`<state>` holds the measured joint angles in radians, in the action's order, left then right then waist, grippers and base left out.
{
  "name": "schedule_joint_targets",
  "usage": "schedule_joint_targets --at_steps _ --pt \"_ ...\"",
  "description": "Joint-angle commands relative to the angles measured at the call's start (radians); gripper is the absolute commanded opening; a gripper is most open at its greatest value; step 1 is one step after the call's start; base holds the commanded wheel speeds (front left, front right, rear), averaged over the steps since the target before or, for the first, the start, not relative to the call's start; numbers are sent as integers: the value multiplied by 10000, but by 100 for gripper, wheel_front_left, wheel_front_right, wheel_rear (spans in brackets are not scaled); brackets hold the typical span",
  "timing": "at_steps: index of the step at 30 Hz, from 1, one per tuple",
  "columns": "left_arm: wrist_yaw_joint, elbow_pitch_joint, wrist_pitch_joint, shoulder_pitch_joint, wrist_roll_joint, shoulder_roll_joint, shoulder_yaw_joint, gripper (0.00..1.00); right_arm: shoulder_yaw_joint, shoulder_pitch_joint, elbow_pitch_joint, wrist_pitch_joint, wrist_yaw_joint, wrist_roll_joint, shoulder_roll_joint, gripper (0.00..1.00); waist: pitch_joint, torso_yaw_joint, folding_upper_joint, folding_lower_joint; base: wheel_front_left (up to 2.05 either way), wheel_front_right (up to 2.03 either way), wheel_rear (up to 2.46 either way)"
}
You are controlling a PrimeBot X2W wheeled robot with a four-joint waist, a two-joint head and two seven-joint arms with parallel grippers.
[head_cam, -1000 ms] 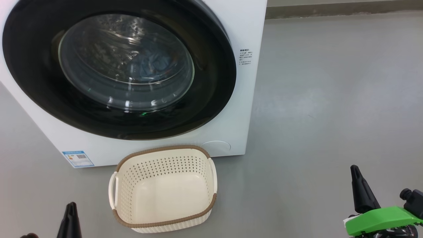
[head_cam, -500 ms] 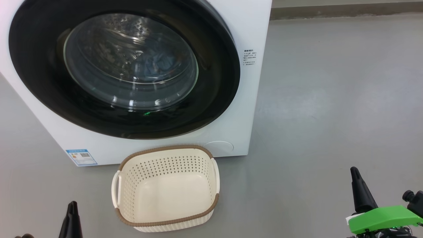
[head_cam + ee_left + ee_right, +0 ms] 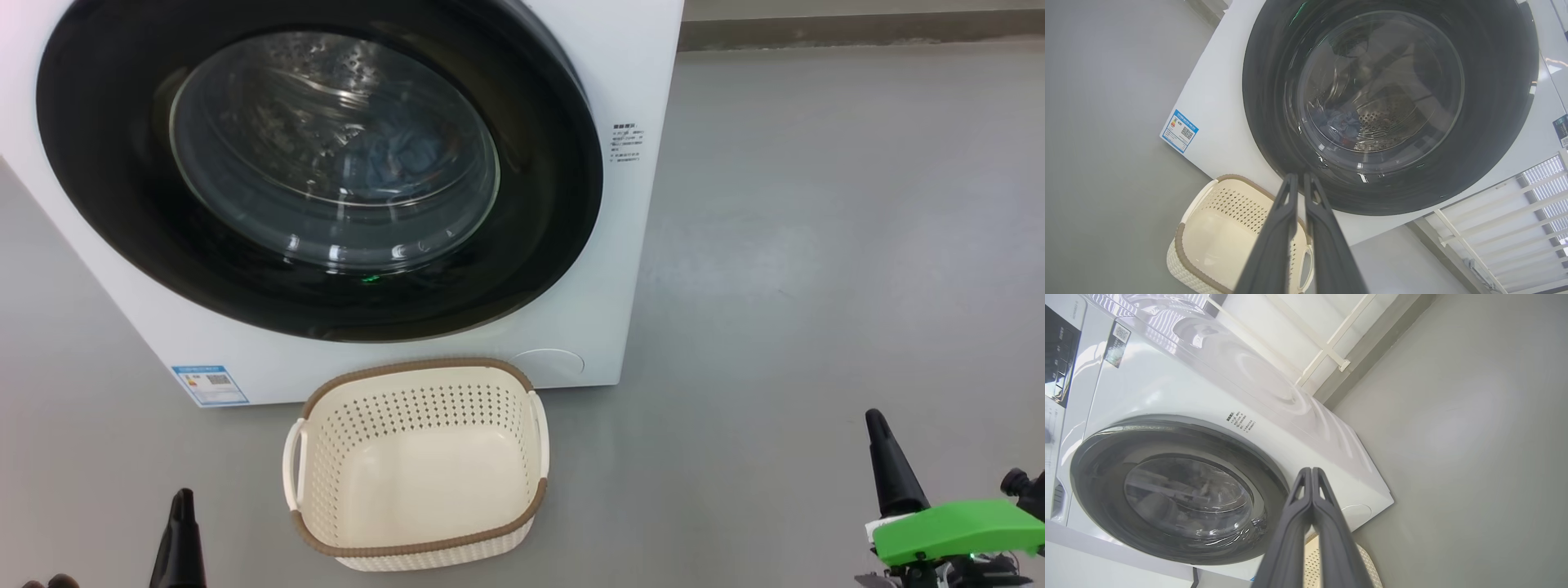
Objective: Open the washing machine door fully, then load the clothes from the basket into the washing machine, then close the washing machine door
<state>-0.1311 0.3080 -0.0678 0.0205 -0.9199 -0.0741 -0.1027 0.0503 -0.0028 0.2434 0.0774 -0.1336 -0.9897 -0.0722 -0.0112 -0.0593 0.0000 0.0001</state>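
**Head view and wrist views: front-loader with its door closed, basket on the floor before it**

Head view. The washing machine [image 3: 641, 73] stands on a grey floor [image 3: 816, 245], filling the upper left. The washing machine door [image 3: 106, 204], a glossy black ring, lies closed against the white front. Its glass bowl [image 3: 335, 155] bulges from the middle. Through the glass, a bunch of blue fabric, the clothes [image 3: 408, 159], lies inside the perforated drum [image 3: 326, 65]. A blue label [image 3: 210, 385] sits at the front panel's lower left corner, and a small block of printed text [image 3: 626, 143] is to the right of the door. The basket [image 3: 416, 364] stands on the floor just in front of the machine, below the door's lower edge, and its pale bottom is bare.

The left gripper [image 3: 184, 500] shows at the lower left and points up. It is well apart from the basket and holds nothing. The right gripper [image 3: 876, 420] shows at the lower right above a green part [image 3: 955, 529], well clear of basket and machine, and it too holds nothing.

Left wrist view. The two dark fingers [image 3: 1274, 245] run close together, with only a thin slit between them near the tips, and nothing is pinched. Behind them lie the basket's brown rim, the door and the blue fabric behind the glass. A white railing [image 3: 1494, 216] is at the lower right.

Right wrist view. The fingers [image 3: 1290, 535] are pressed together tip to tip. The door shows closed, seen at a slant.
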Motion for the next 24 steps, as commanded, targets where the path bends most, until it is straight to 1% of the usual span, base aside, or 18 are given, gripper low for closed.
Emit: schedule_joint_targets --at_steps 1,24 --pt "1 -340 100 418 -388 -83 -157 0 4 -541 -217 -78 15 -321 -116 0 3 20 0 0 0 0 0" --pt "2 -450 748 591 -2843 38 -141 0 194 -729 -132 -730 20 -2579 -25 0 33 236 0 0 0 0 0"
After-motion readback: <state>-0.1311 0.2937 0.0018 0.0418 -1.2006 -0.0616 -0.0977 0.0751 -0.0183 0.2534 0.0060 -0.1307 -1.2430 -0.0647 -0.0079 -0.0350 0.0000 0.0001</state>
